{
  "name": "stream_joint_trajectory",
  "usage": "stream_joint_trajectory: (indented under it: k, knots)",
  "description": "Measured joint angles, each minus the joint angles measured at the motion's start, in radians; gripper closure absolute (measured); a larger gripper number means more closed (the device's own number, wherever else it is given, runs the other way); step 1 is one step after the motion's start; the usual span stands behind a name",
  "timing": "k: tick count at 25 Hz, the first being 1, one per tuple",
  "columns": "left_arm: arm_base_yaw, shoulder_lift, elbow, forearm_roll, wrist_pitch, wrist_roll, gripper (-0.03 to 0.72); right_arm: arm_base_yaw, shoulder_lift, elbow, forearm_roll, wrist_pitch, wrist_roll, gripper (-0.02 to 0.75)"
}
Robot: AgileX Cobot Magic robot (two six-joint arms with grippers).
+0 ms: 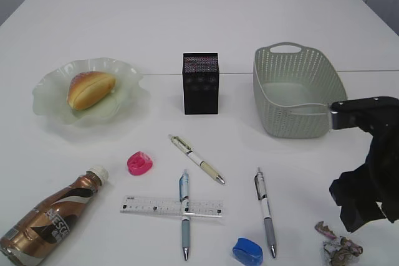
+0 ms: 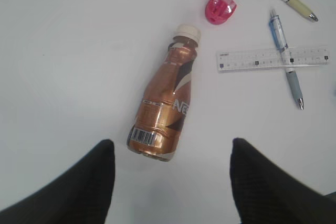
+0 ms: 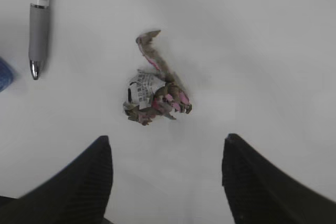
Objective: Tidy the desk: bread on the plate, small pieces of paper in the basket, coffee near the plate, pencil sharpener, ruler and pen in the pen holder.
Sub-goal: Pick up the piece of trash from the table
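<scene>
On a white surface (image 1: 206,23), bread (image 1: 91,88) lies on a green plate (image 1: 128,85) at 10 o'clock. A black pen holder (image 1: 200,83) stands at center, with an oval basket (image 1: 293,91) at 2 o'clock. At 7 o'clock the coffee (image 2: 165,106) lies on its side, just ahead of the spread, empty left gripper (image 2: 170,182). A clear ruler (image 1: 171,207) crosses a blue pen (image 1: 184,216) at 6 o'clock. At 5 o'clock, crumpled paper (image 3: 155,95) sits ahead of the spread, empty right gripper (image 3: 165,182).
</scene>
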Motion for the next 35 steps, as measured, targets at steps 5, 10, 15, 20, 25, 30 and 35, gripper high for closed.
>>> stream_joint_trajectory:
  k: [5, 10, 15, 20, 25, 30, 35]
  knots:
    - [0.000, 0.000, 0.000, -0.009, 0.000, 0.000, 0.183, 0.000, 0.000, 0.072, 0.020, -0.093, -0.025, 0.227]
    - [0.000, 0.000, 0.000, -0.023, -0.018, 0.000, 0.183, 0.000, 0.028, 0.086, 0.069, -0.131, -0.055, 0.223]
    - [0.000, 0.000, 0.000, -0.028, -0.031, 0.000, 0.183, 0.000, 0.098, 0.086, 0.072, -0.167, -0.057, 0.223]
    - [0.000, 0.000, 0.000, -0.028, -0.031, 0.000, 0.183, 0.000, 0.159, 0.086, 0.072, -0.187, -0.059, 0.222]
    - [0.000, 0.002, 0.000, -0.028, -0.031, 0.000, 0.183, 0.000, 0.202, 0.086, 0.072, -0.205, -0.059, 0.222]
    - [0.000, 0.012, 0.000, -0.029, -0.031, 0.000, 0.183, 0.000, 0.232, 0.086, 0.068, -0.218, -0.059, 0.222]
    - [0.000, 0.024, 0.000, -0.029, -0.035, 0.000, 0.183, 0.000, 0.244, 0.086, 0.068, -0.224, -0.059, 0.262]
